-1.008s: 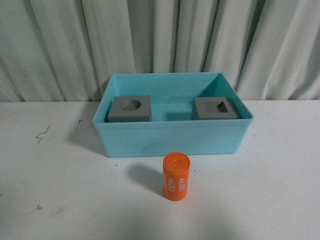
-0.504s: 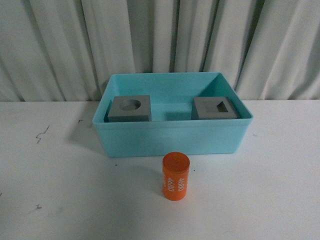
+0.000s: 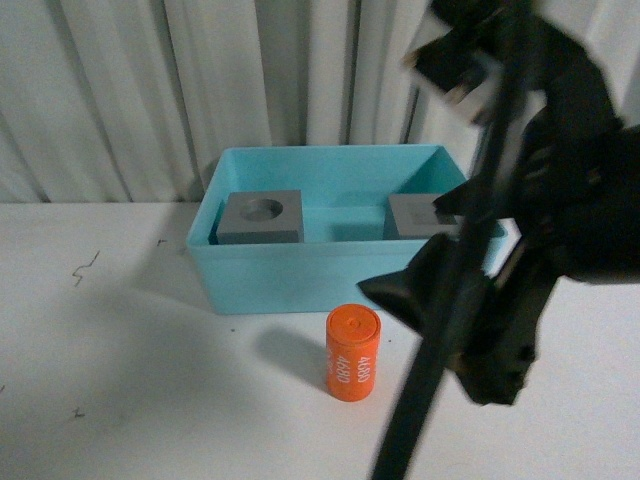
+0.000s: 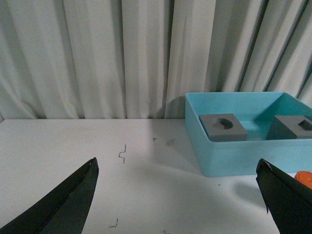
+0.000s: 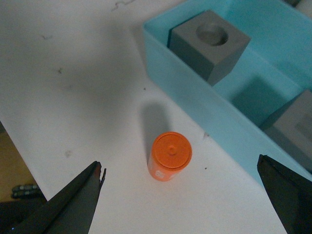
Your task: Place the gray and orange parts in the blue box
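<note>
The task is mostly done, as far as the views show. The gray cube with the round recess (image 3: 260,217) lies inside the blue box (image 3: 300,275), at its left side. The gray cube with the square recess (image 3: 415,215) lies at its right side, partly hidden behind the right arm (image 3: 570,200). What is left is the orange cylinder (image 3: 352,353). It stands upright on the white table (image 3: 120,350), just in front of the front wall of the box, with its white digits toward the robot.

The right arm reaches in from the right side and is blurred in the front view. It hangs above the table, a little to the right of the cylinder and apart from it. In the right wrist view the right gripper (image 5: 180,165) looks down at the cylinder. Its two dark fingers (image 5: 73,200) are spread wide and hold nothing, and the cylinder sits between them, lower down. By this, the step in hand is probably the approach for the last pick.

The left gripper (image 4: 176,162) is also spread wide and empty. It is high over the table, to the left of the box and well apart from it, and it faces the gray curtain (image 3: 150,90).
</note>
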Available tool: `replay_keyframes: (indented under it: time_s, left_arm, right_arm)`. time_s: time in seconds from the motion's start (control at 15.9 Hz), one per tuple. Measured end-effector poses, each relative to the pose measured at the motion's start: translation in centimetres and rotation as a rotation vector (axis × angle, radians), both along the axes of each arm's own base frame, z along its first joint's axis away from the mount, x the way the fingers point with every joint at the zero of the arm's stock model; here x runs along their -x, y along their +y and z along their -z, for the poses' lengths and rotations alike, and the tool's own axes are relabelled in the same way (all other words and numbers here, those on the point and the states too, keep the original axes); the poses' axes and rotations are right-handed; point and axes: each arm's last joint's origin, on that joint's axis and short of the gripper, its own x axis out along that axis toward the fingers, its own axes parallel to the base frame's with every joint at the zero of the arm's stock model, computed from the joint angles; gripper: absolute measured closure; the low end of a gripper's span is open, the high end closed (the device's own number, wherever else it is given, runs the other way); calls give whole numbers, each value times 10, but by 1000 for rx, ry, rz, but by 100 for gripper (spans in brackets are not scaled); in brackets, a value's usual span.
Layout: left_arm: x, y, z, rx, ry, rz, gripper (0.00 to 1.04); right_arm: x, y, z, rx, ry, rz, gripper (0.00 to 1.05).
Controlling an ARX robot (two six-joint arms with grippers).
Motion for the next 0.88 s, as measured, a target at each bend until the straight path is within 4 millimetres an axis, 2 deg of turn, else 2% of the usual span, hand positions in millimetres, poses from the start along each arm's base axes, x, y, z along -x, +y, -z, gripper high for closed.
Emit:
replay_keyframes:
  time_s: [0.19,0.5,0.69,0.88]
  left_arm:
    - [0,0,0,0,0,0,7]
    - [0,0,0,0,0,0,7]
    - [0,0,0,0,0,0,7]
    - [0,0,0,0,0,0,7]
  right_arm:
    - [-12,14,36,60,67,22,6]
    - [-33,36,52,45,84,63,6]
    - [-37,48,69,50,138,77,6]
    - [-42,59,77,53,142,105,6]
